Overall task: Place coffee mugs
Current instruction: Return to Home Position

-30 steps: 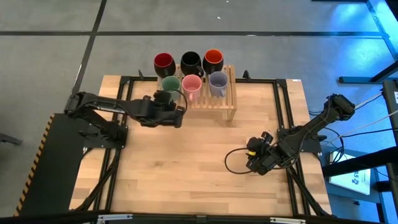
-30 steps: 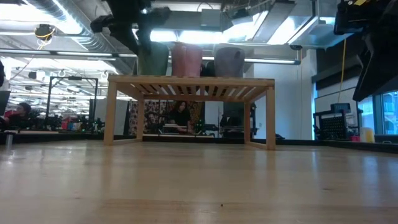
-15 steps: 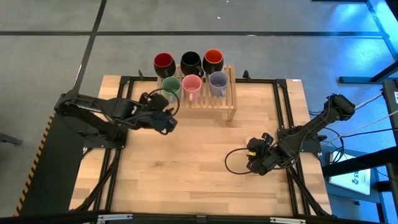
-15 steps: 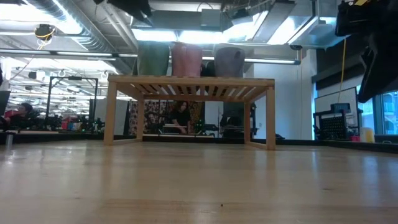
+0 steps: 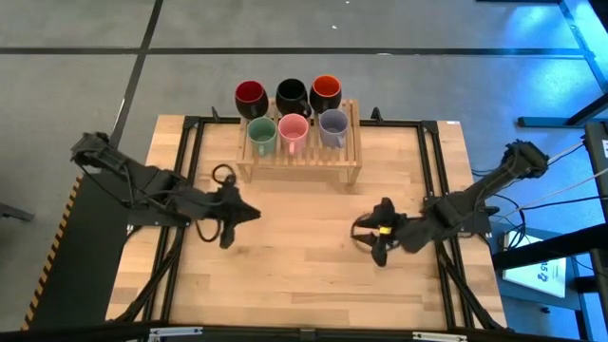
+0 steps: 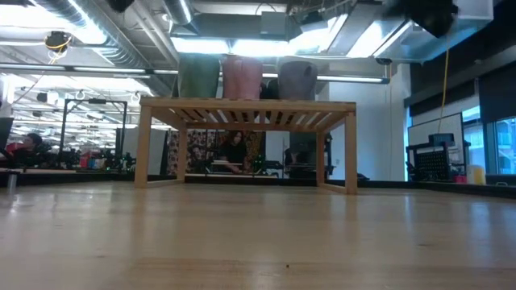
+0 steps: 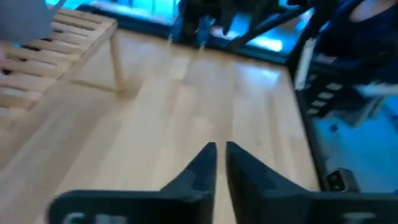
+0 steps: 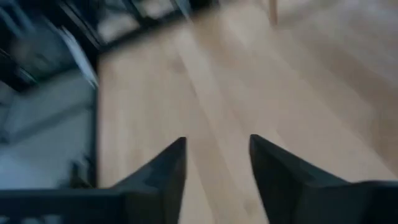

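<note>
Left gripper (image 7: 221, 146) hangs before the wooden rack (image 5: 313, 163), arm reaching inward, fingers pinched nearly together (empty). Right gripper (image 8: 217, 140) mirrors it, fingers spread. On the rack stand the pale green mug (image 5: 261, 136), pink mug (image 5: 292, 133) and lavender mug (image 5: 332, 126); behind them, the dark red mug (image 5: 251, 97), black mug (image 5: 293, 95) and orange mug (image 5: 326, 92).
</note>
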Robot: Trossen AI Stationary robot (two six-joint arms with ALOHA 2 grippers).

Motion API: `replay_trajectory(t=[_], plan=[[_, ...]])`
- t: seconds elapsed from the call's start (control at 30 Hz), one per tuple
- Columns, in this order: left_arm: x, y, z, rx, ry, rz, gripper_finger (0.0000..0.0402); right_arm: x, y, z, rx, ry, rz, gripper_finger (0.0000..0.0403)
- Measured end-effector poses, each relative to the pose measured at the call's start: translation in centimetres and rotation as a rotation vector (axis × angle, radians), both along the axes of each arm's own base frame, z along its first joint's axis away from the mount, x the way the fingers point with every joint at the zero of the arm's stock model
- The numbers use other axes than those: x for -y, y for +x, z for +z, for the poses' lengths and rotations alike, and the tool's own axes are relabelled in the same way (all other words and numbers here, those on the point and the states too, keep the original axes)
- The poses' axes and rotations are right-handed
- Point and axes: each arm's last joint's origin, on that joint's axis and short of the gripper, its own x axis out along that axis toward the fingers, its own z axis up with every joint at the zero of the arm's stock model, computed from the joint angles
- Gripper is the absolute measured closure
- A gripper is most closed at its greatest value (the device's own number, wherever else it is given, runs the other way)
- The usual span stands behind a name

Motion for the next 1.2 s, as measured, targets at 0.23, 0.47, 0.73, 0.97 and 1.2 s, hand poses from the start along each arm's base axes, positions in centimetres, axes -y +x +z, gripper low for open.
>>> replay_trajectory(t=[0.23,0.47,0.73,0.97,1.2], plan=[[-0.7,-3.2,-5.4,0.196,-0.063,-0.093,0.0394,2.8,-0.4,1.7,0.359,0.038,0.036,0.0383],[-2.0,-5.4,-9.6,0.229,-0.047,-0.091,0.0394,4.6,-3.2,0.1,0.603,0.058,-0.025,0.0367],[-2.2,-5.7,-11.0,0.205,0.027,-0.104,0.038,5.3,-4.4,-0.9,0.57,-0.069,-0.031,0.0359],[-2.8,-5.5,-10.7,0.236,0.174,-0.282,0.038,7.5,-4.2,-3.6,0.606,-0.078,0.255,0.0359],[-4.1,-5.0,-11.2,0.266,0.184,-0.321,0.038,9.9,-5.5,-5.6,0.674,-0.114,0.248,0.0358]])
